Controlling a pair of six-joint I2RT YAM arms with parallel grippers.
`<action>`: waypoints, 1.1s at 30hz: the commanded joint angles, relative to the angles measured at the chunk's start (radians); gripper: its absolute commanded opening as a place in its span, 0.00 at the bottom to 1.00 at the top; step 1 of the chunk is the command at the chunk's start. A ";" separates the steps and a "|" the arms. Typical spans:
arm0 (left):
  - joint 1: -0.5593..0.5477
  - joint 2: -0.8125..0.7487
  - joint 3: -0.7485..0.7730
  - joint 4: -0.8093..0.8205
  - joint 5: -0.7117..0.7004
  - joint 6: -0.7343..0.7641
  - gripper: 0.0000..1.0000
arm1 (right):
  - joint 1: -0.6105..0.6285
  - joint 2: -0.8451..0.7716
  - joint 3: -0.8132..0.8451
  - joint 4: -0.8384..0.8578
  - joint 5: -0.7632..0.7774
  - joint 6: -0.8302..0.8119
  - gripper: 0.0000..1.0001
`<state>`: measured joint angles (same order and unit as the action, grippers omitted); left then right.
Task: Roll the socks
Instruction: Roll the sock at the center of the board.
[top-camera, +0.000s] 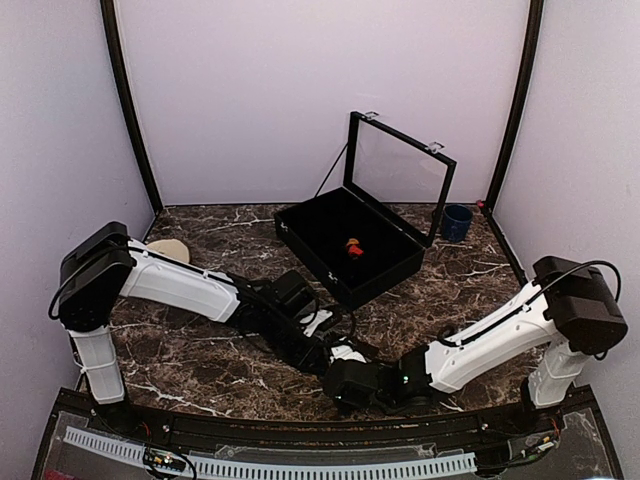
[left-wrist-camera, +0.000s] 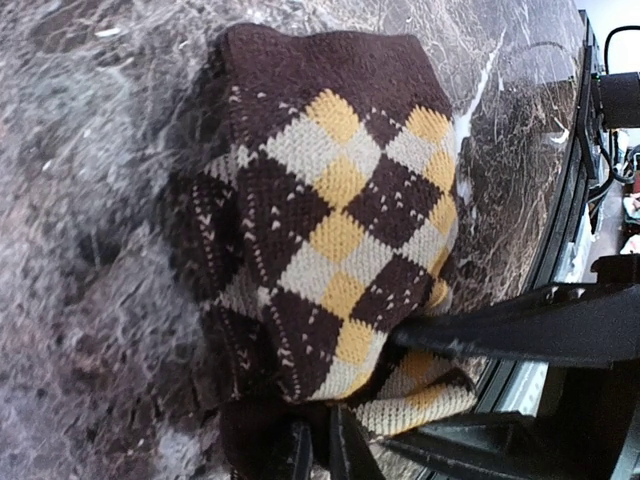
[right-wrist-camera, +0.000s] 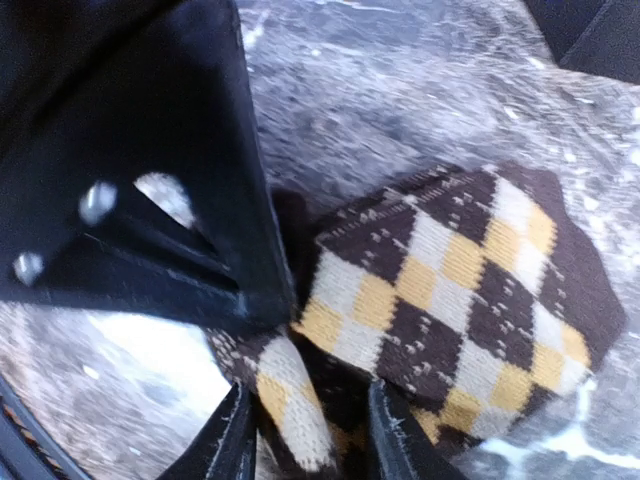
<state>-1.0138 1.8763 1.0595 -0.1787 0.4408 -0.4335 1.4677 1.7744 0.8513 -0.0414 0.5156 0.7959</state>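
Progress looks to be around the halfway mark. On the dark marble counter (top-camera: 470, 290), at the lower centre of the overhead view, both arms meet over the black argyle fabric sock with tan diamonds (left-wrist-camera: 330, 220). It lies bunched into a thick, loose bundle rather than a tight roll, with one flap of patterned fabric trailing out at the bottom of the left wrist view.

The left pincer (left-wrist-camera: 318, 430) has its fingers drawn almost together on the dark fabric at the sock's near edge, which reads as a pinch on it. The right pincer (right-wrist-camera: 308, 400) stands open, its fingers straddling the trailing flap without pressing it.

Up at the centre of the overhead view, the black hinged case (top-camera: 390, 272) with its lid raised holds a small red-and-orange lump (top-camera: 353, 248). This looks to be a separate object, not the other sock, though it is too small to tell what.

What seems left is tucking the loose flap, tightening this bundle, and presumably setting it in the case.
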 joint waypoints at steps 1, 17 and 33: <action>-0.015 0.086 0.021 -0.148 -0.017 -0.023 0.09 | 0.051 -0.021 0.017 -0.164 0.102 -0.054 0.38; -0.019 0.161 0.136 -0.246 -0.038 -0.042 0.05 | 0.136 -0.147 0.036 -0.383 0.239 -0.161 0.59; -0.019 0.215 0.206 -0.326 -0.009 -0.017 0.04 | 0.161 -0.035 0.146 -0.405 0.270 -0.485 0.70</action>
<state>-1.0195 2.0190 1.2938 -0.3923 0.4973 -0.4702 1.6352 1.7088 0.9722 -0.4507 0.7650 0.3981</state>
